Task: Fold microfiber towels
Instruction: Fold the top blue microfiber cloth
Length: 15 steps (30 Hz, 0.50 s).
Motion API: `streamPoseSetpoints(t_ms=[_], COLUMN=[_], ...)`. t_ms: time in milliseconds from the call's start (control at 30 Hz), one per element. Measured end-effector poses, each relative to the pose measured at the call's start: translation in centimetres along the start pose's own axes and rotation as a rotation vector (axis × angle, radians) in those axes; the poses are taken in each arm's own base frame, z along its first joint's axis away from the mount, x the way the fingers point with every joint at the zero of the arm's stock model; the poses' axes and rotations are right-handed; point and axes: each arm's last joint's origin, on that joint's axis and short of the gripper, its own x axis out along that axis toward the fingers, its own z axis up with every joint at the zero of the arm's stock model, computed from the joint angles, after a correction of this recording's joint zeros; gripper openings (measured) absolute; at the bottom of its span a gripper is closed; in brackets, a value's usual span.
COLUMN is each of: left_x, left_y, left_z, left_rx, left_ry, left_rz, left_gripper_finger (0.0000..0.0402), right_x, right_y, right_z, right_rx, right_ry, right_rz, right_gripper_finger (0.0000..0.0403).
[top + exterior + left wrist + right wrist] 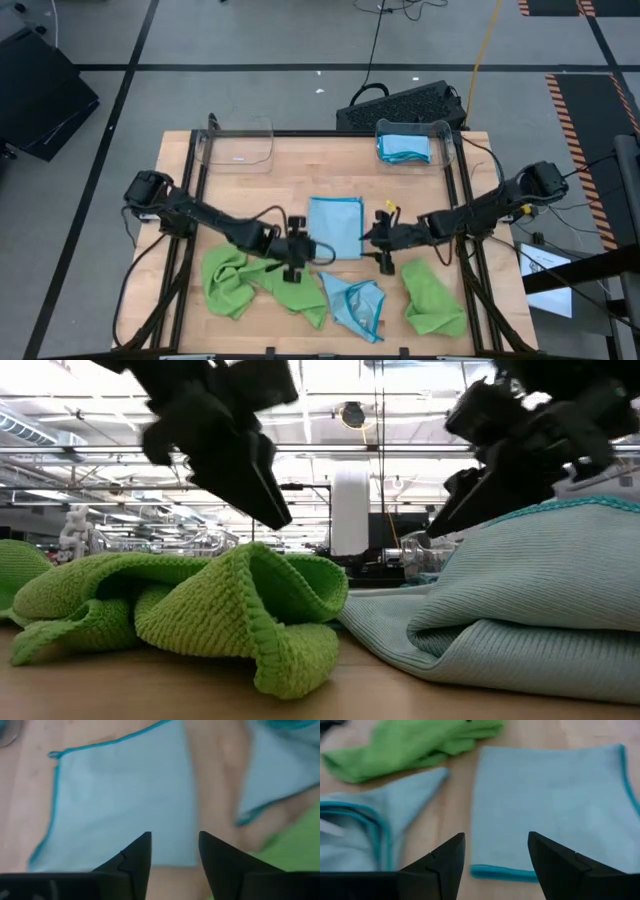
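A light blue microfiber towel [335,227] with teal edging lies folded flat at the table's middle. My left gripper [298,255] hangs open off its near left corner; the left wrist view shows the gripper [175,851] above the towel's edge [120,805]. My right gripper [383,245] stands open at the towel's right side, and in its wrist view [496,855] it hovers over the teal-hemmed edge [550,805]. Neither gripper holds anything. A crumpled blue towel [355,305] and two lime green towels [240,282] [432,297] lie bunched along the near edge.
Two clear bins stand at the table's far edge: the left one [238,145] shows nothing inside, the right one [440,135] holds folded blue towels [403,147]. A dark keyboard-like object [400,103] lies on the floor beyond the table. Bare wood shows between the bins and the folded towel.
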Motion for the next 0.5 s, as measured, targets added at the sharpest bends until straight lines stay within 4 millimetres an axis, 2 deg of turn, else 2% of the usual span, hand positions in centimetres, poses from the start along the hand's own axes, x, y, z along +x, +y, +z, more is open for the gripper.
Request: streamPoseSetpoints(t_ms=[133,233,367,500], left_x=[-0.3,-0.1,0.6,0.8], left_y=[-1.8,-2.5,-2.7,-2.8], left_z=[-0.9,-1.8,-3.1,-3.2], left_rx=[0.019,0.048,0.042,0.024], left_ry=[0.002,-0.006,-0.046,-0.093], left_rz=[0.035,0.038,0.033,0.029], left_gripper_finger=[0.0217,0.0242,0.0242,0.0228], right_x=[0.1,0.7,1.8,2.6], right_y=[1.2,1.7,2.0,2.1], right_z=[-1.6,-2.5,-3.3,-3.7], right_rx=[-0.018,-0.031,-0.04,-0.046], right_ry=[-0.071,-0.091,-0.063,-0.042], right_rz=[0.055,0.036,0.035,0.029], right_gripper_finger=[0.0208,0.0208,0.0208,0.0208])
